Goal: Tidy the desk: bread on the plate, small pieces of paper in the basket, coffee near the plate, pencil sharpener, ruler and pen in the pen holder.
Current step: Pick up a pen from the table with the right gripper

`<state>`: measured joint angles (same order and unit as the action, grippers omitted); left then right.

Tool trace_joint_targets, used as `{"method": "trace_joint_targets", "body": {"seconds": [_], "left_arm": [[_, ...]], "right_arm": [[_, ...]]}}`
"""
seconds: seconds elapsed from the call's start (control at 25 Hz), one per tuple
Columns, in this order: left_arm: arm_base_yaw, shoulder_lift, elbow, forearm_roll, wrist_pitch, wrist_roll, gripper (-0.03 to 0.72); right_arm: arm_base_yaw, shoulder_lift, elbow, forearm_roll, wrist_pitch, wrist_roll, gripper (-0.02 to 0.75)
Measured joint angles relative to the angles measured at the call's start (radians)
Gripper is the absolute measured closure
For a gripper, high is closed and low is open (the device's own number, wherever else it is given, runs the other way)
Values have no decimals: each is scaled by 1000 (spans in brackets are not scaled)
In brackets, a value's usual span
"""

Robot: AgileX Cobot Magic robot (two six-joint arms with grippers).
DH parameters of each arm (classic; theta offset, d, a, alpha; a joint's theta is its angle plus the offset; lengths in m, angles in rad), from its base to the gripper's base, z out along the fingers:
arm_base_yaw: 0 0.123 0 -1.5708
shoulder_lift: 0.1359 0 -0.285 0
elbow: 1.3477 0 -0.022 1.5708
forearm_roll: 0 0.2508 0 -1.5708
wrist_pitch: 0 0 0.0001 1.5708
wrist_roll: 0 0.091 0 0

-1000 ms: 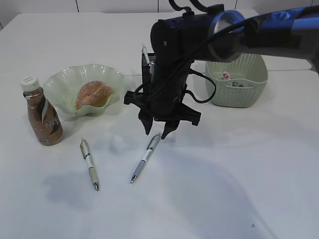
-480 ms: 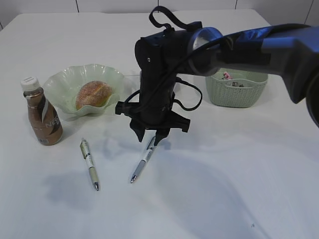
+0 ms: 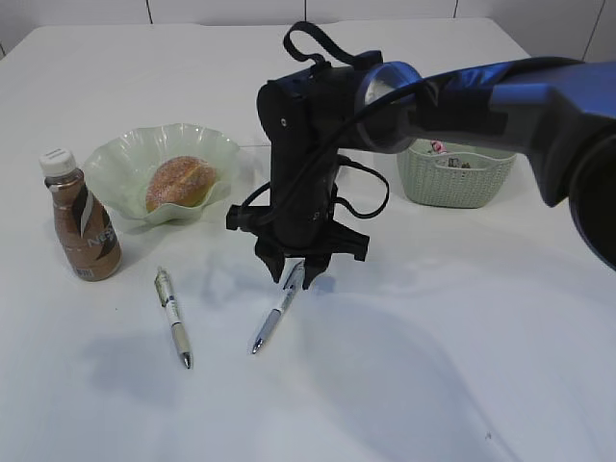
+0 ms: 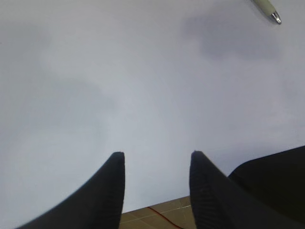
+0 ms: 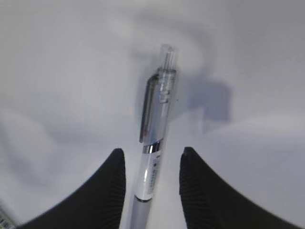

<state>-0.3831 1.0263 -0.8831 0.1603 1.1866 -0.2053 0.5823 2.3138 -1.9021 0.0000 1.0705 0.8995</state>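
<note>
My outside camera looks down at a slant over the desk (image 3: pixel 462 346) from its near edge. My right wrist camera peers close between my right gripper (image 5: pixel 151 181) fingers at a pen (image 5: pixel 155 143), shared with the outside view. My left wrist camera faces bare tabletop; its pen tip (image 4: pixel 268 8) is perhaps the other pen.

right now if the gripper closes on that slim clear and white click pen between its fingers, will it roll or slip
The slim clear and white click pen looks round and smooth, so it may roll if nudged, though its clip could stop that. It seems stiff and light; the right gripper straddles it with ribbed pads, not holding it yet.
</note>
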Motion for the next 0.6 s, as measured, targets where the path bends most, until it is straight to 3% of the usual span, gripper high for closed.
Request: {"method": "trace_joint_targets", "body": {"seconds": [0.6], "left_arm": [[0, 0, 0, 0, 2, 0, 378]], "right_arm": [[0, 57, -13, 49, 30, 2, 420]]}}
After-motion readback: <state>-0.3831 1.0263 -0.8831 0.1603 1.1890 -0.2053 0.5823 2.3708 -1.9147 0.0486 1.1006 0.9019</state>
